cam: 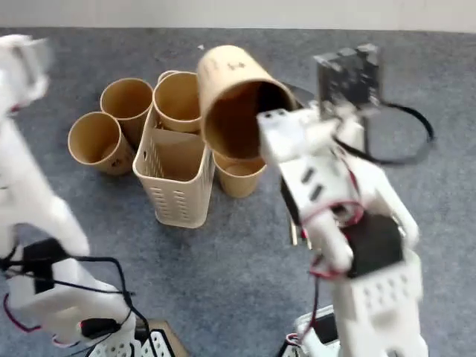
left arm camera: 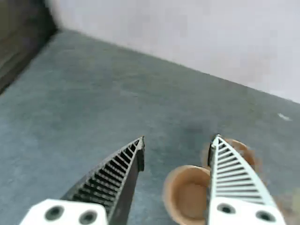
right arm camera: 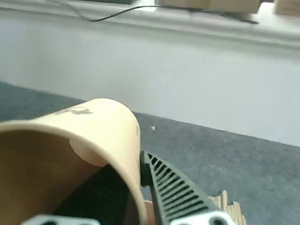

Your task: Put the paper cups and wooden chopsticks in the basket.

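Standing at the near table edge, both arm bases; right gripper (right arm camera: 138, 164) pinches the rim of a paper cup (cam: 227, 74), one finger inside, one outside; held cup tipped on its side, mouth toward the arm, lifted above the grey carpet (cam: 245, 282), just right of the basket (cam: 175, 178); basket cream, slotted, upright; fourth cup (cam: 239, 177) stands against the basket's right side, below the held cup; two cups (cam: 97, 141) left of the basket, touching each other; one more cup (cam: 178, 100) against the basket's far rim; wooden chopsticks (right arm camera: 228, 205) a pale bundle on the carpet past the right gripper; left gripper (left arm camera: 178, 139) raised at the far left, fingers wide apart, holding nothing; black cable (cam: 405, 137) loops far right; white wall (cam: 238, 13) beyond.
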